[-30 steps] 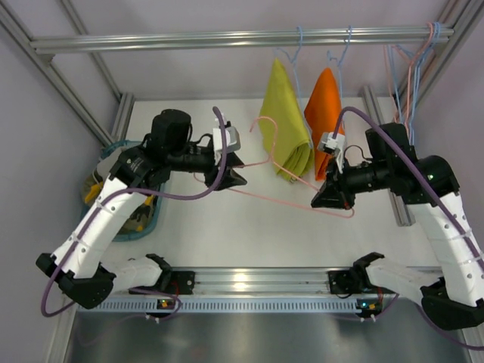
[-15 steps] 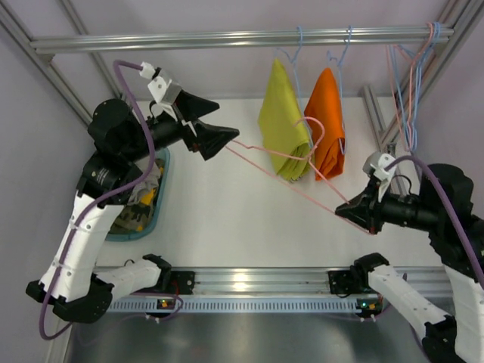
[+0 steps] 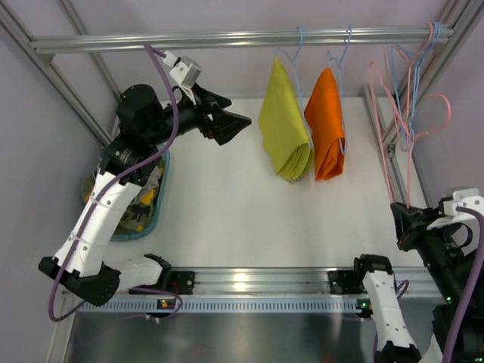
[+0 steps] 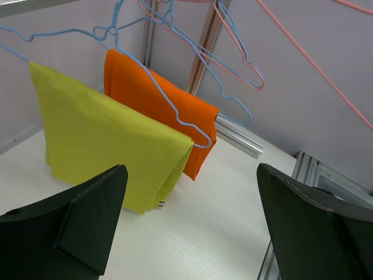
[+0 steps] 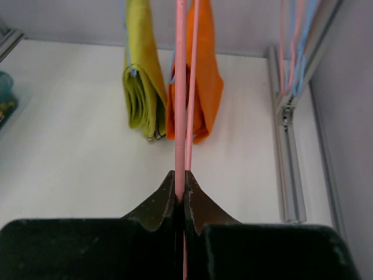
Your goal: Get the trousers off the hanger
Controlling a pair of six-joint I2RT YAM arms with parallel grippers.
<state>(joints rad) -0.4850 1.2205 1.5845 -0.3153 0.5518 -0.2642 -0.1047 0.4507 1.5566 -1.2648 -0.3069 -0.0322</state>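
My right gripper (image 3: 401, 221) is shut on the bare pink wire hanger (image 3: 409, 151) and holds it upright at the right side; the right wrist view shows the wire (image 5: 180, 87) pinched between the closed fingers (image 5: 180, 188). My left gripper (image 3: 231, 125) is open and empty, raised at the back left (image 4: 191, 175). A yellow-and-dark patterned cloth (image 3: 145, 198) lies in the teal basket (image 3: 161, 189), partly hidden by the left arm. No pale grey pair shows. A yellow-green folded garment (image 3: 283, 121) and an orange one (image 3: 327, 125) hang on blue hangers from the rail.
Several empty pink and blue hangers (image 3: 408, 60) hang at the rail's right end. The metal rail (image 3: 189, 39) crosses the back. An aluminium frame post (image 3: 378, 121) lies along the right side. The hung garments also show in the left wrist view (image 4: 99, 140) and the right wrist view (image 5: 140, 87).
My left gripper let go of the pink hanger and rose toward the back left. My right arm drew the hanger right and up, turning it upright.
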